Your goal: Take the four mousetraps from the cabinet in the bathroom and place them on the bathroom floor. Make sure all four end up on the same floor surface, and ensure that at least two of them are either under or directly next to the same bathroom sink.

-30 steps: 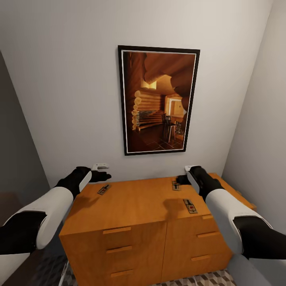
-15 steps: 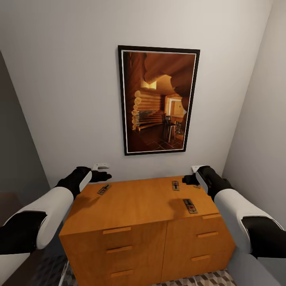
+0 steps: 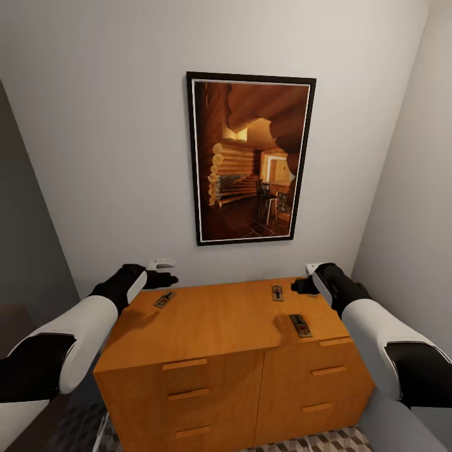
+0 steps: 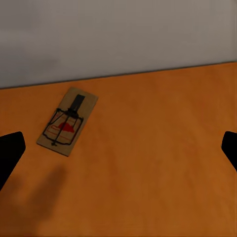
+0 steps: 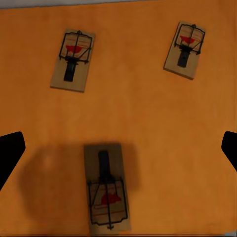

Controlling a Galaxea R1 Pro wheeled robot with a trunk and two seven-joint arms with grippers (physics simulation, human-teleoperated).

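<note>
Cabinet [image 3: 220,326], top surface: mousetraps lie flat, none lifted. One at far left [image 3: 164,299], under the left gripper [image 3: 164,271], fingers apart. Two at right [image 3: 277,293] [image 3: 301,326]; a third lies near them in the right wrist view, below the right gripper [image 3: 301,285], also spread, likely poised to pick. No legible lettering.

Cabinet [image 3: 213,326]: low, orange-brown wood, drawers closed, standing against the wall. Four mousetraps lay flat on its top. One [image 3: 164,299] sat near the left rear corner, alone, angled. Three were grouped at the right: one [image 5: 72,59], another [image 5: 185,42], and a third [image 5: 106,188] lying in shadow. None touched another.
</note>
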